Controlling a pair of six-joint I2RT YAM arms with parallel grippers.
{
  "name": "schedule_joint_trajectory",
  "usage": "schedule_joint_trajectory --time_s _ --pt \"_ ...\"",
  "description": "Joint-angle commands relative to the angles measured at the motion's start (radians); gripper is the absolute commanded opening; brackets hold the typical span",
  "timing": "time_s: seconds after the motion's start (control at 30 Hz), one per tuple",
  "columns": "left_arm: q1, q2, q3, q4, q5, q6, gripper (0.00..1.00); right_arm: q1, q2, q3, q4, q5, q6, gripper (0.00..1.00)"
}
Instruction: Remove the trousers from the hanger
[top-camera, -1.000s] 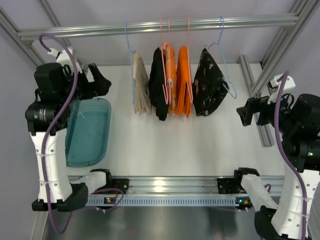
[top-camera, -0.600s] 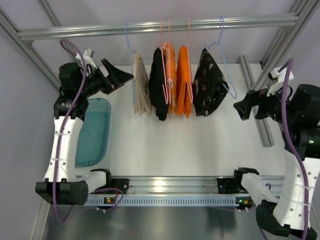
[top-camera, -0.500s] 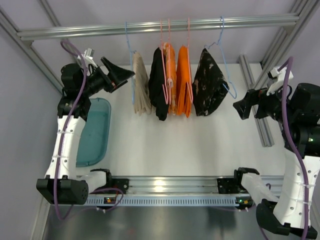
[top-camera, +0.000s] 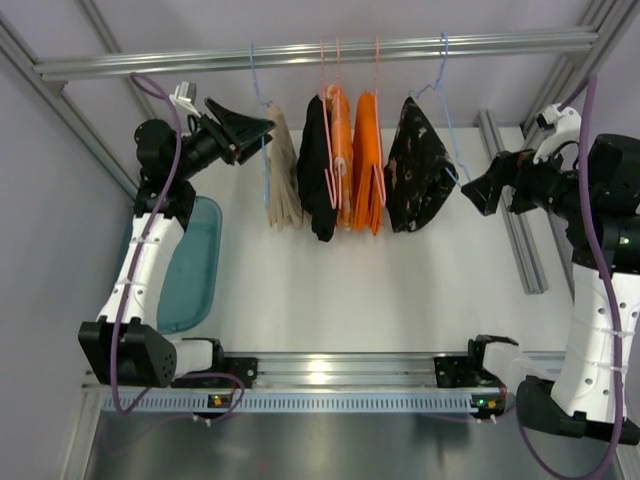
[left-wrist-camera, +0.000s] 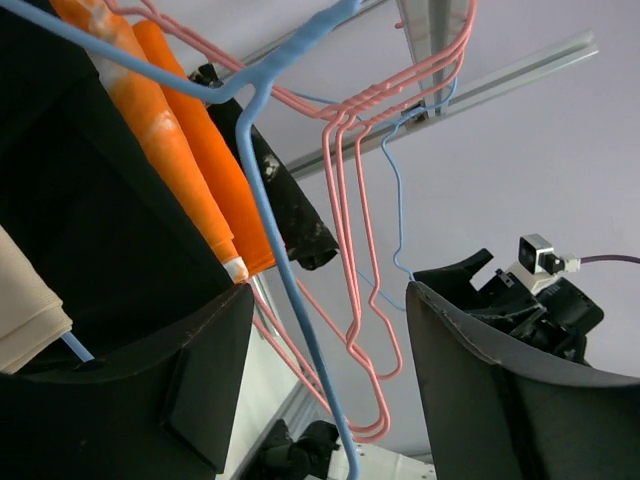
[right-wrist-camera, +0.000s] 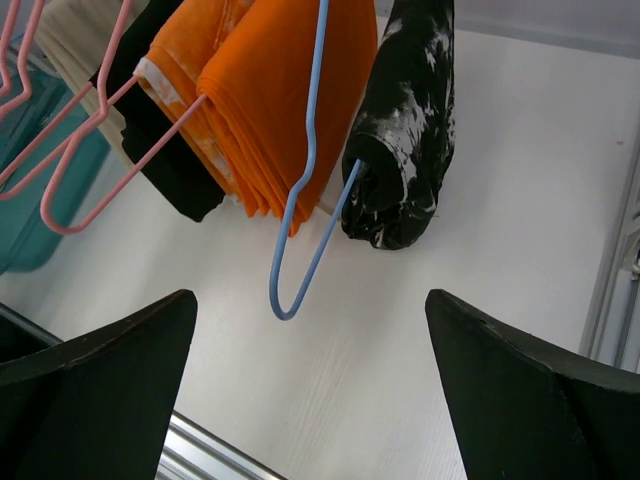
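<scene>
The beige trousers (top-camera: 283, 172) hang folded over a light-blue wire hanger (top-camera: 263, 135) at the left end of the rail. My left gripper (top-camera: 266, 129) is open, raised level with the hanger's left side and right beside it. In the left wrist view the hanger's wire (left-wrist-camera: 290, 300) runs between the open fingers of the left gripper (left-wrist-camera: 330, 290), and a bit of the trousers (left-wrist-camera: 25, 300) shows at the left edge. My right gripper (top-camera: 470, 192) is open and empty, apart from the garments at the right. It also shows in the right wrist view (right-wrist-camera: 310, 300).
A black garment (top-camera: 318, 175), two orange garments (top-camera: 365, 170) on pink hangers (top-camera: 330, 70) and a dark patterned garment (top-camera: 418, 175) on another blue hanger (right-wrist-camera: 300, 230) hang from the metal rail (top-camera: 500, 44). A teal tray (top-camera: 190, 265) lies at the left.
My left arm has risen and reached right, bringing its open gripper up around the light-blue hanger. My right arm has lifted and moved slightly left. The garments have not moved.
</scene>
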Motion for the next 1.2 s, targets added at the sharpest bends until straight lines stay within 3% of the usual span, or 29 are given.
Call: schedule_joint_trajectory --time_s 0.0,0.13,0.23,0.57,0.9,1.17 --pt "-0.011 -0.001 -0.013 0.111 0.019 -0.093 0.67 -0.009 0.030 0.076 0.028 -0.058 0.031 0.99" --pt "-0.028 -0.018 -0.044 0.149 0.036 -0.174 0.61 -0.009 0.062 0.112 0.029 -0.122 0.043 0.99" --pt "-0.031 -0.025 -0.061 0.196 0.037 -0.231 0.49 -0.009 0.077 0.112 0.048 -0.174 0.100 0.99" --pt "-0.031 0.013 0.039 0.221 0.034 -0.243 0.02 -0.009 0.134 0.120 0.149 -0.332 0.218 0.99" --pt "-0.035 -0.016 0.169 0.221 0.045 -0.072 0.00 -0.003 0.182 0.160 0.492 -0.419 0.477 0.99" --pt "-0.038 -0.194 -0.013 0.220 0.036 -0.081 0.00 0.112 0.246 0.188 0.652 -0.347 0.581 0.99"
